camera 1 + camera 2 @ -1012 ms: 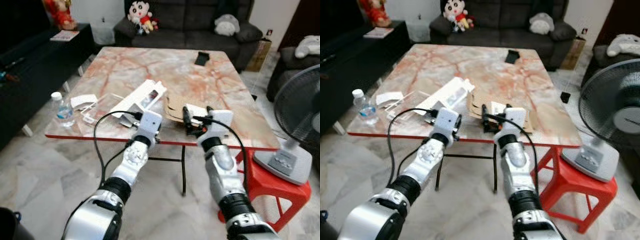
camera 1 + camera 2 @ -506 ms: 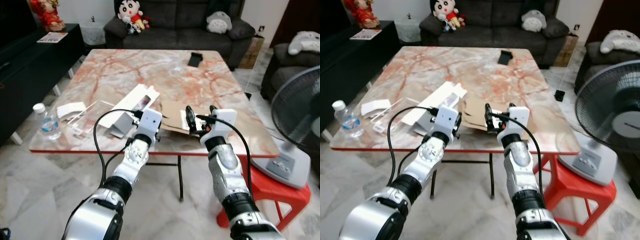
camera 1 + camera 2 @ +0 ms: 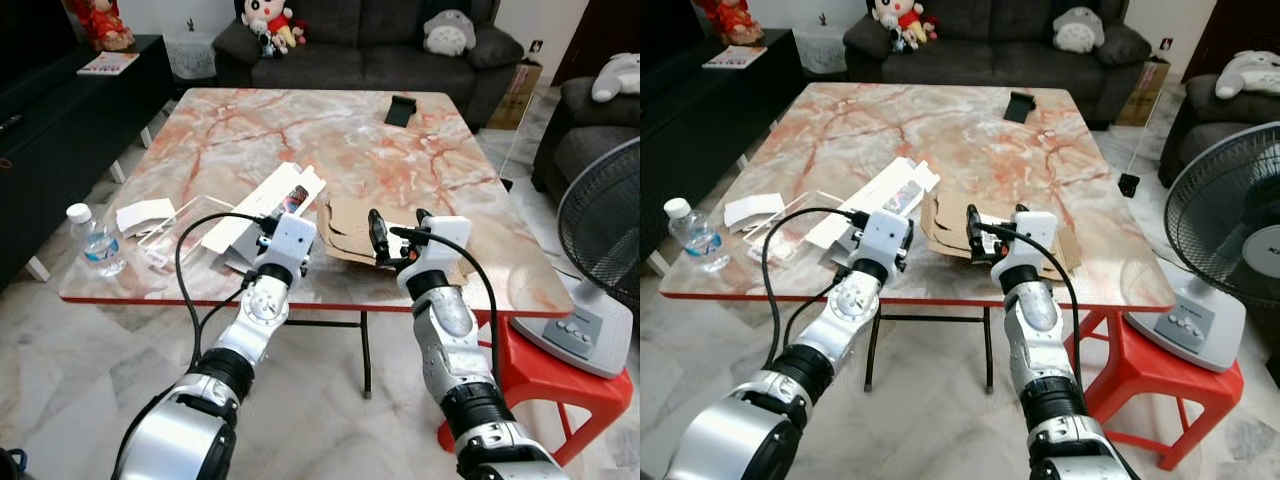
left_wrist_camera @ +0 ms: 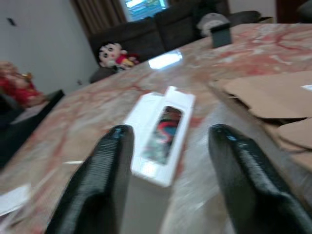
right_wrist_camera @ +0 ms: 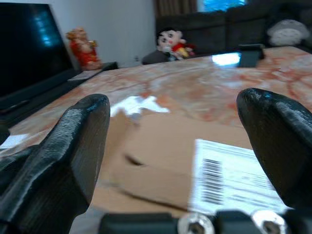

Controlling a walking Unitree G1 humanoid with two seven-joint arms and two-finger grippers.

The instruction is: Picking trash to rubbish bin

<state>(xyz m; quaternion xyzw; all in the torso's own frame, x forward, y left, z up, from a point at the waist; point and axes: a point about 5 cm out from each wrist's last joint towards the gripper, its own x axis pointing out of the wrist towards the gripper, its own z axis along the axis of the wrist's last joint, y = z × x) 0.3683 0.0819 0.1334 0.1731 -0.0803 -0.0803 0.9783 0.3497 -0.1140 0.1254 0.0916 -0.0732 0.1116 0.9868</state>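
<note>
Flat brown cardboard pieces (image 3: 347, 218) with a white barcode label (image 5: 229, 175) lie near the front edge of the marble table (image 3: 300, 130). My right gripper (image 3: 397, 228) hovers open just in front of the cardboard, holding nothing. A white window box (image 3: 277, 198) lies left of the cardboard. My left gripper (image 4: 169, 129) is open and points at that box from the table's front edge. Clear plastic packaging (image 3: 190, 220) and a small white box (image 3: 143, 213) lie further left.
A water bottle (image 3: 95, 240) stands at the table's front left corner. A black object (image 3: 402, 110) lies at the far side. A fan (image 3: 610, 230) on a red stool (image 3: 560, 385) stands to the right. A dark sofa (image 3: 370, 50) is behind.
The whole view has shifted as the camera moved. Both grippers stay open at the table's front edge, and the trash lies where it was.
</note>
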